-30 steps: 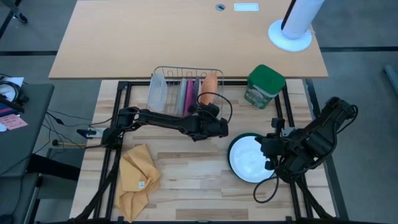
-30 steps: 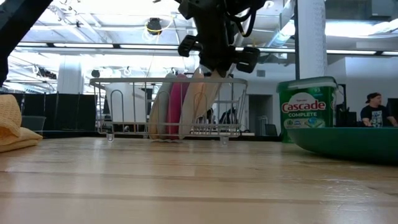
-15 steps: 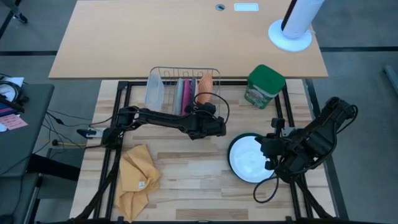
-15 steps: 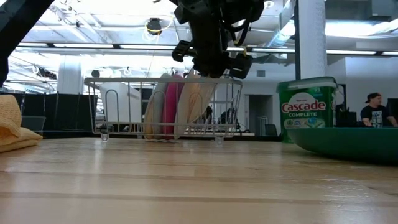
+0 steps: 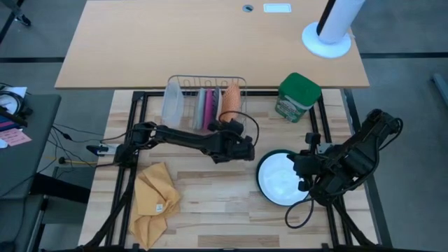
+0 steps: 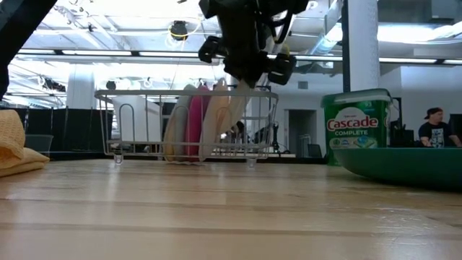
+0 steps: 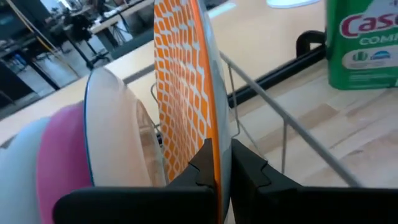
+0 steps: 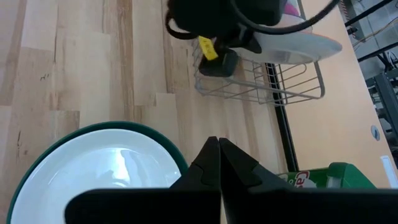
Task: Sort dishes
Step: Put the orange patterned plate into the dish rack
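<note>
Left gripper [image 7: 219, 163] clamped tight on the edge of the orange-and-white plate [image 7: 186, 87], at upper centre of the high view, plate standing on edge at the right end of the wire rack [image 5: 183, 80]. In the same rack, to the left of it: a pink plate [image 5: 211, 103], a grey plate [image 5: 202, 106], and a frosted container [image 5: 172, 105] at the rack's left end. Seen from the low view, arm reaching down from the top centre onto the rack [image 6: 123, 101], plates leaning right.

Right gripper [image 8: 219, 163] closed, holding nothing, hovering well above the rim of the large white plate with green rim [image 5: 281, 178], lower right of centre in the high view, flat on the wooden table [image 5: 210, 189].

Green canister [image 5: 298, 96] upright at upper right of the table. Yellow cloth [image 5: 155, 198] crumpled at lower left.
</note>
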Motion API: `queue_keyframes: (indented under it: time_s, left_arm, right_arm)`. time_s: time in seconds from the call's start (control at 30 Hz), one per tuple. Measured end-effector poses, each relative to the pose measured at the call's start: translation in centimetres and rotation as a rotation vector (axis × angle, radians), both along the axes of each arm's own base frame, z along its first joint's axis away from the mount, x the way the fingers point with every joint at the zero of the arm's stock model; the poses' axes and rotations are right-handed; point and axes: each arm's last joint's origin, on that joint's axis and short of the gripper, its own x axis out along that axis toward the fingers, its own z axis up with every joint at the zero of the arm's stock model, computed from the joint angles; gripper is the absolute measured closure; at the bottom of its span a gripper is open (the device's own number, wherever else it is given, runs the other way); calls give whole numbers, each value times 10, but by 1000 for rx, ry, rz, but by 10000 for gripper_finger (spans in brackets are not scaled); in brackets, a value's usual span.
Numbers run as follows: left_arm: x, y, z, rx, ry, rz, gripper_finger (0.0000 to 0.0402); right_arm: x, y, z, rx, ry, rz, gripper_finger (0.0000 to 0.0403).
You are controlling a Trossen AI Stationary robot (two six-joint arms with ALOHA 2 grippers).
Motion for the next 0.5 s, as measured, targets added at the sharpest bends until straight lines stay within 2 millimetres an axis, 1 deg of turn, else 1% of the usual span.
queue_keyframes:
  time_s: [0.17, 0.33, 0.5]
  left_arm:
    - [0, 4, 1, 22, 5, 21, 398]
    - [0, 3, 1, 15, -5, 17, 398]
    - [0, 11, 0, -13, -25, 30, 395]
  right_arm:
    - [0, 0, 0, -1, 2, 0, 403]
    - [1, 1, -1, 0, 3, 0, 403]
    - [0, 1, -1, 0, 4, 0, 403]
